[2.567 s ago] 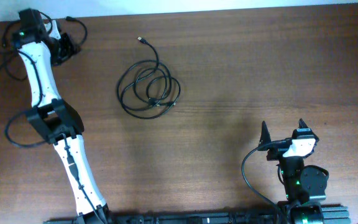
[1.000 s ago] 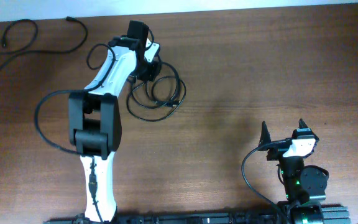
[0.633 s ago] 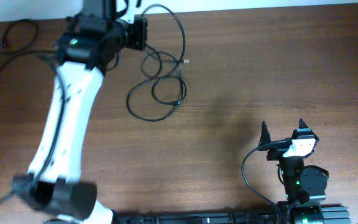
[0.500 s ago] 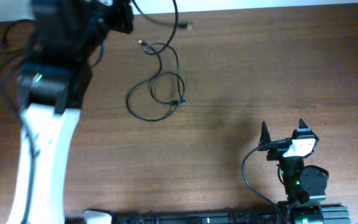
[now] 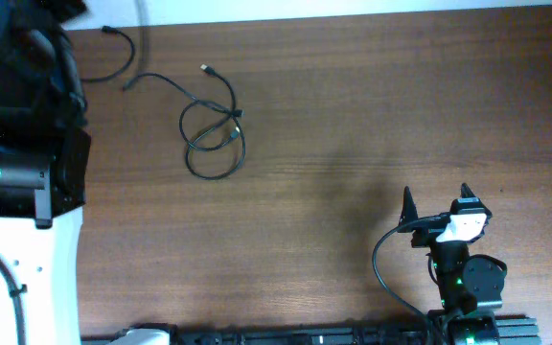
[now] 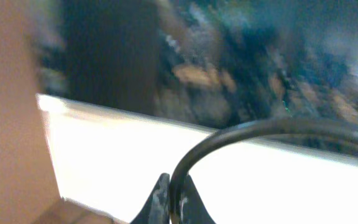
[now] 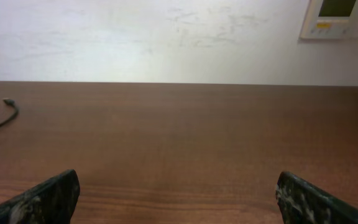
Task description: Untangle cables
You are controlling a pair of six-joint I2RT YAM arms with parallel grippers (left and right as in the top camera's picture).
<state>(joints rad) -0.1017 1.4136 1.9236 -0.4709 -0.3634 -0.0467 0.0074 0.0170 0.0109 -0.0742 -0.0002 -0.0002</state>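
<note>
Left gripper (image 6: 174, 194) tips pinched on one cable (image 6: 260, 127), which arcs out to the right of them. We see the other cables (image 5: 214, 134) looped on the table (image 5: 372, 115), upper left. Right gripper (image 7: 178, 177) spread wide, well apart from them.

cables (image 5: 215, 140) on table (image 5: 372, 144), far left side

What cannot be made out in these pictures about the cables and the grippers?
Overhead: the left arm hides the left of the view, and one cable runs under it; the looped cables' crossings are too small.
Left wrist: blurred; the left gripper pinches a cord, which one is unclear.
Right wrist: the cable end is cut off at the left edge.
</note>
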